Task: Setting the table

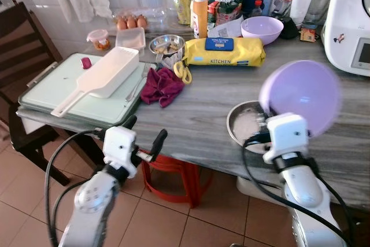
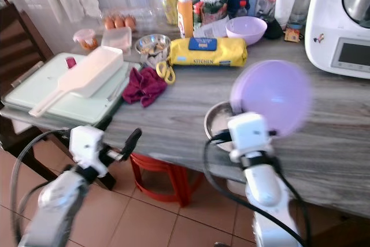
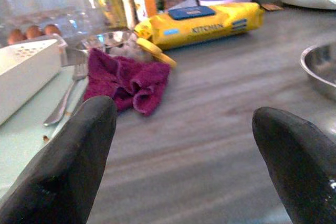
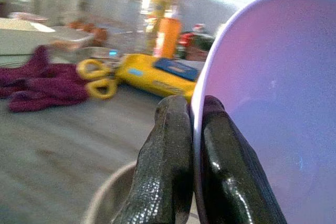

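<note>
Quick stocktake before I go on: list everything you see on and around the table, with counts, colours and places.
held bowl: 1, lilac, lifted above the table's near edge
metal bowl: 1, silver, beneath the held bowl
second bowl: 1, lilac, table's far side
wipes pack: 1, yellow, mid-table
cloth: 1, maroon, beside the tray
scissors: 1, yellow-handled, by the cloth
tray: 1, pale green, table's left end
scoop container: 1, white, on the tray
eggs: 3, brown, at the back
stool: 1, red, under the table
left gripper: black fingers, open, above the table's near edge
right gripper: black fingers, shut on the held bowl's rim
</note>
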